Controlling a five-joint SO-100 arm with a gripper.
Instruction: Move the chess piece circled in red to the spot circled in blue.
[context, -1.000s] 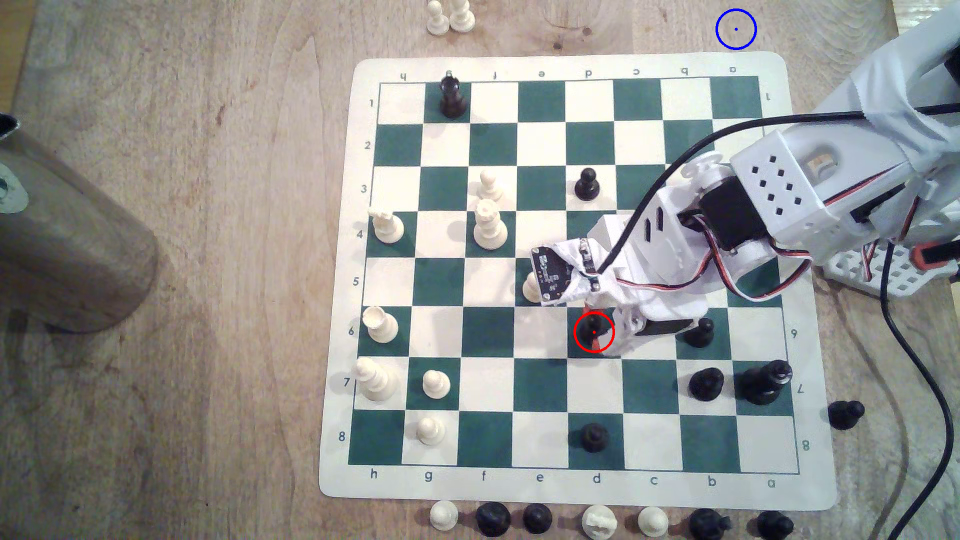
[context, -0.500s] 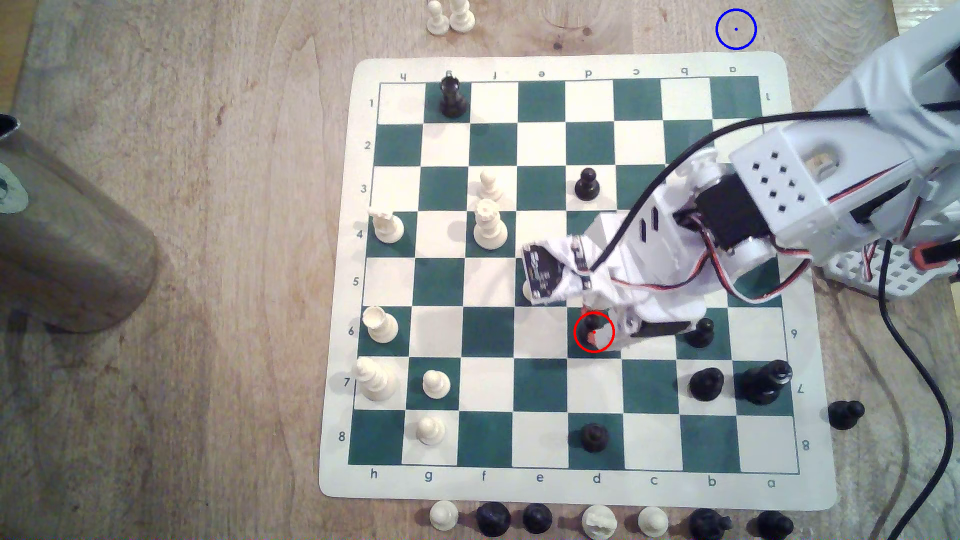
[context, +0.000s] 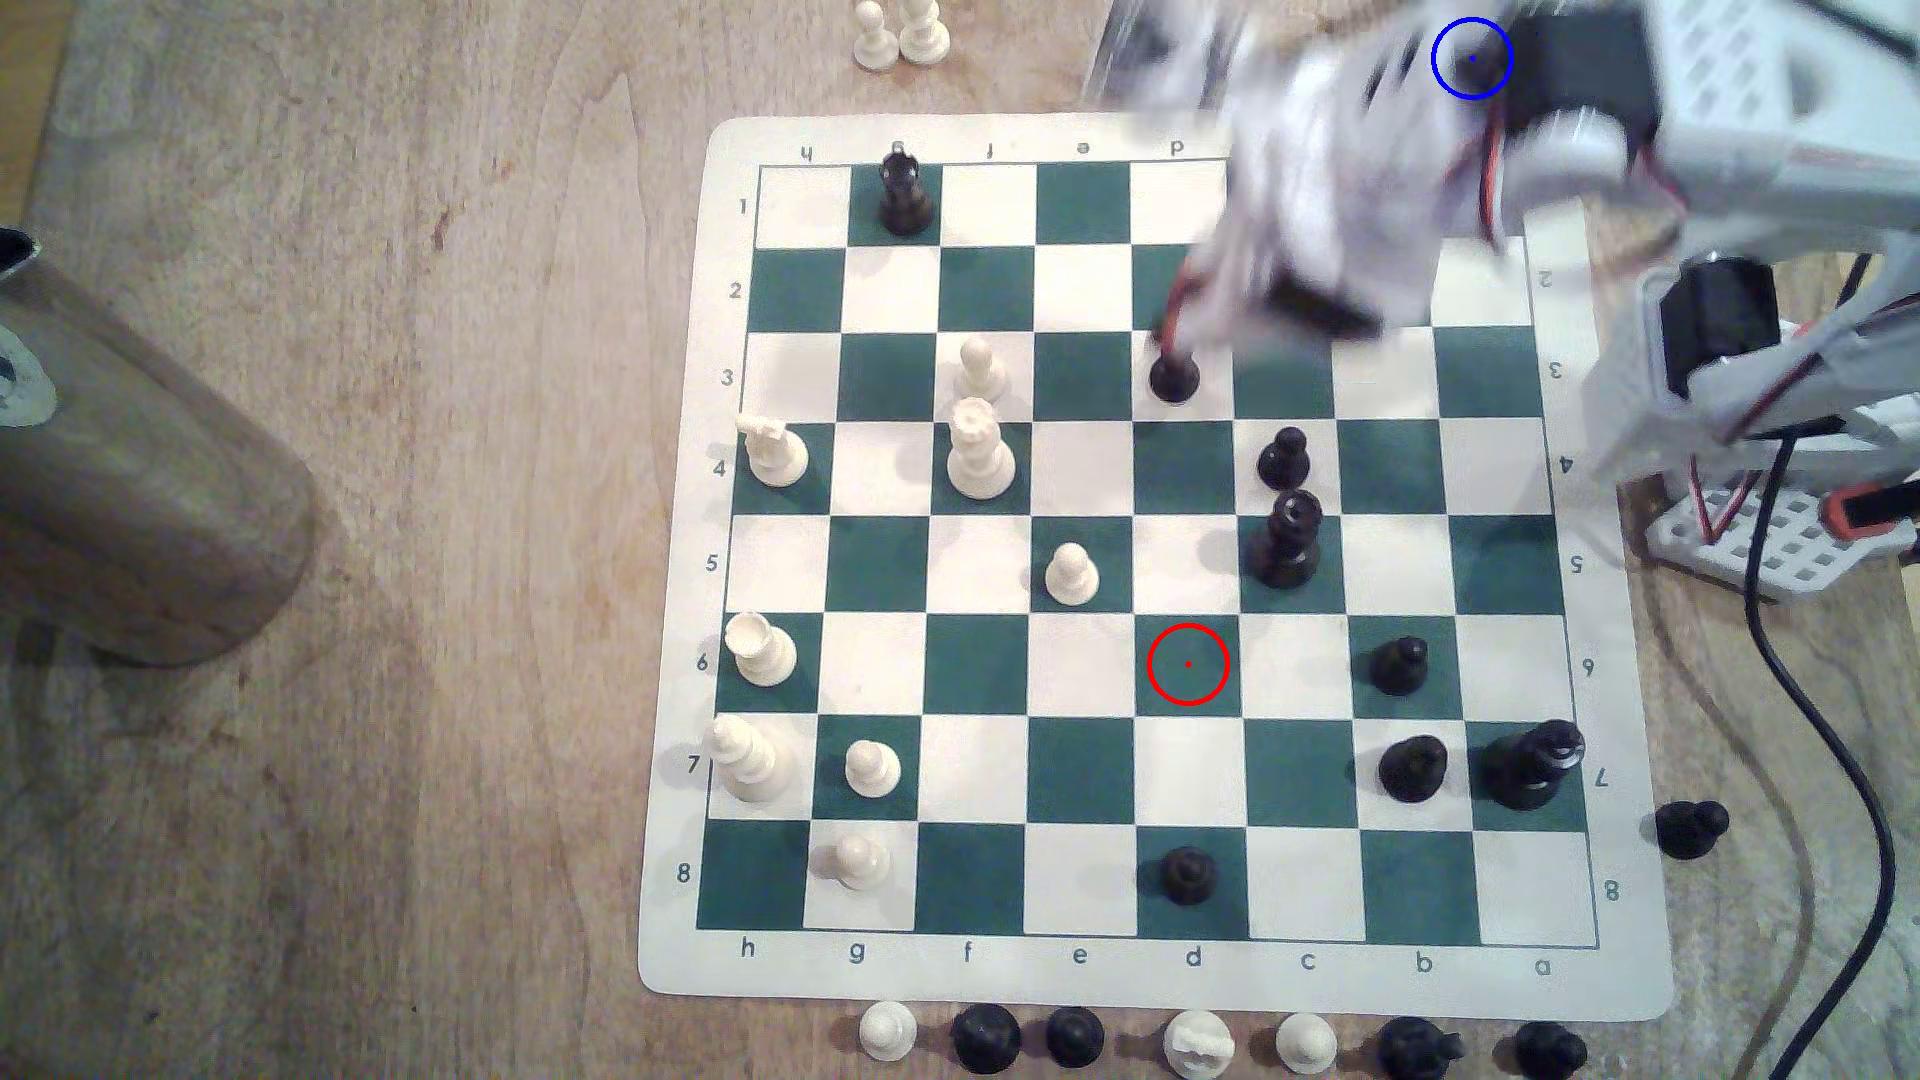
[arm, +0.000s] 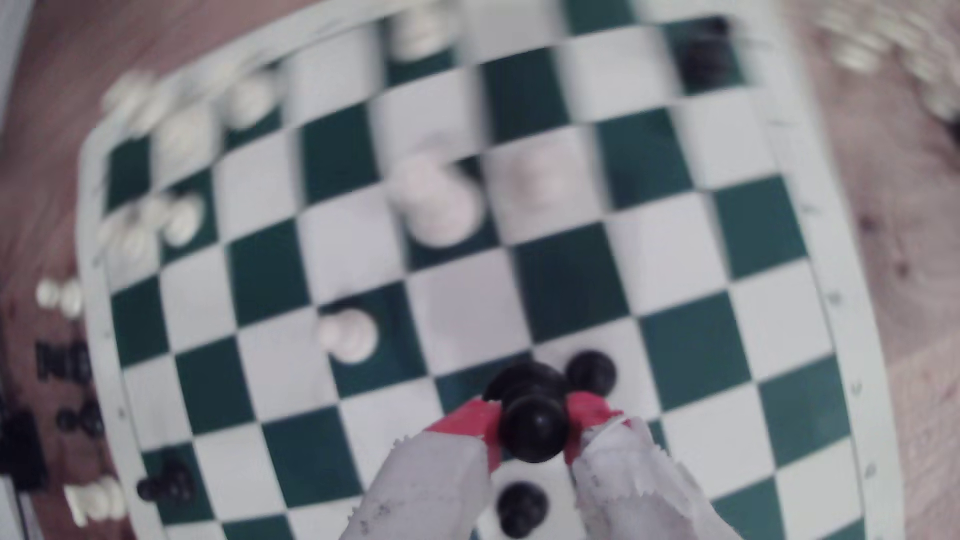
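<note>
Wrist view: red-tipped fingers (arm: 532, 431) clamped on black pawn (arm: 534, 427), held above board (arm: 810, 218) w/ other black pcs beneath; exterior view blurred.

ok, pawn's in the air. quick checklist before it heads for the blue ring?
1. Grip: gripper shut on the black pawn, red pads on both sides. Ok.
2. Red-ringed square vacated. Ok.
3. Pawn lifted off the chessboard. Ok.
4. Blue ring: blurred arm covers it, so whether it is free cannot tell.
5. Clearance over the black pawn under the arm: cannot tell, motion blur.
</note>
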